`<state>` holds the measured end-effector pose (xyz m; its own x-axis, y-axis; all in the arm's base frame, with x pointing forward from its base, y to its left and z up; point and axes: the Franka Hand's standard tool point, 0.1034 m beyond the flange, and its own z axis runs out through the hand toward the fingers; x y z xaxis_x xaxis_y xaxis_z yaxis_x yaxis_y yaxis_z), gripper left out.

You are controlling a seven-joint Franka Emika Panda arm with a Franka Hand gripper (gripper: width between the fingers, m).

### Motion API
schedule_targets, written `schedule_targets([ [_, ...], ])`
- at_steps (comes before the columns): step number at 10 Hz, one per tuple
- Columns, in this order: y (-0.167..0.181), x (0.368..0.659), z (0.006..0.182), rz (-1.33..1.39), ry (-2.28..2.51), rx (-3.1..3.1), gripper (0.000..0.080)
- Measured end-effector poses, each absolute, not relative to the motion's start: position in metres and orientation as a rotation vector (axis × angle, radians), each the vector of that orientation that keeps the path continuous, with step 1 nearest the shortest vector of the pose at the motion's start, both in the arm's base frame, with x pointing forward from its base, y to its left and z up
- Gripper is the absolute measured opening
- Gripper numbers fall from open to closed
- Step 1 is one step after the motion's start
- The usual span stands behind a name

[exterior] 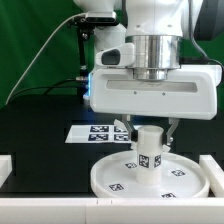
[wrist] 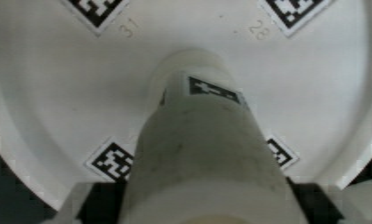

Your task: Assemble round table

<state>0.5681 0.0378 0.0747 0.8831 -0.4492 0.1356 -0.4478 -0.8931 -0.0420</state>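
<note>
On the black table (exterior: 35, 125), at the exterior view's left, the marker board (exterior: 88, 132) lies flat behind the work. Toward the middle the disc (exterior: 108, 180) lies rim-up, so its inner face can receive the post (exterior: 150, 152), which stands upright on its centre. The claw (exterior: 150, 134) hangs straight above, narrow on the post's upper part and gripping it. I judge this keeps the post vertical for seating.
</note>
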Motion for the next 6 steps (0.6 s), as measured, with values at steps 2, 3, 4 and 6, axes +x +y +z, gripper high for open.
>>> schedule_targets([
  [2,0.0369,0.567,0.0745,-0.195,1.036,-2.934,0.0406],
  [3,0.0364,0.5663,0.0742,-0.183,1.226,-2.843,0.0406],
  [4,0.0359,0.5649,0.0737,-0.162,1.451,-2.706,0.0406],
  [6,0.035,0.5641,0.0739,-0.151,1.566,-2.637,0.0406],
])
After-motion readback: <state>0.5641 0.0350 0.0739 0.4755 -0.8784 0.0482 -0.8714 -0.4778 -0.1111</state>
